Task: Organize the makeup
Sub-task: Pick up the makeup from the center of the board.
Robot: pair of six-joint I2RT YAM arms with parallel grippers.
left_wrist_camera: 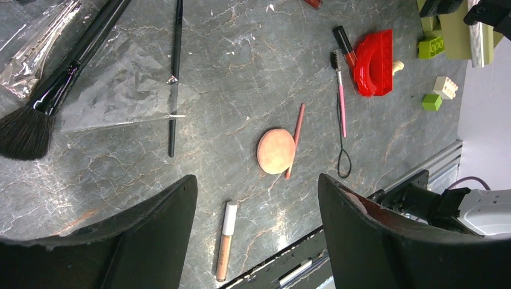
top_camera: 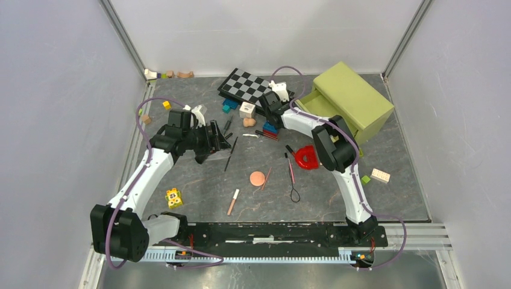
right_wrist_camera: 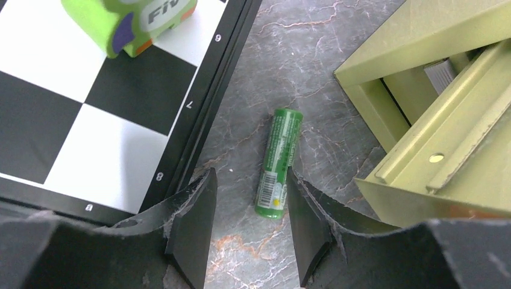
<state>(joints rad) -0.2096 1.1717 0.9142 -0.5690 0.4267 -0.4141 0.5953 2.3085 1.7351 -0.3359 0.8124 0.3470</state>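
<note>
The makeup lies scattered on the dark marble table. My left gripper [left_wrist_camera: 256, 180] [top_camera: 212, 143] hangs open over it, holding nothing. Below it lie a round peach puff [left_wrist_camera: 276, 151] [top_camera: 257, 178], a thin pink pencil [left_wrist_camera: 295, 139] touching the puff, and a tan tube with a white cap [left_wrist_camera: 226, 241] [top_camera: 233, 201]. A big black brush [left_wrist_camera: 54, 84] rests on a clear plastic bag, and a thin black brush [left_wrist_camera: 175, 72] lies partly under the bag's edge. My right gripper [right_wrist_camera: 250, 174] [top_camera: 271, 103] is open. A green tube [right_wrist_camera: 278, 162] lies flat between its fingertips, close to the right finger.
A checkerboard [right_wrist_camera: 90, 120] [top_camera: 247, 85] sits left of the right gripper, and an olive box with an open drawer [right_wrist_camera: 422, 120] [top_camera: 352, 102] to its right. A red horseshoe piece [left_wrist_camera: 375, 63] [top_camera: 307, 158], a pink spoolie [left_wrist_camera: 340, 96], a black loop tool [left_wrist_camera: 343, 150] and toy bricks [top_camera: 174, 197] lie around.
</note>
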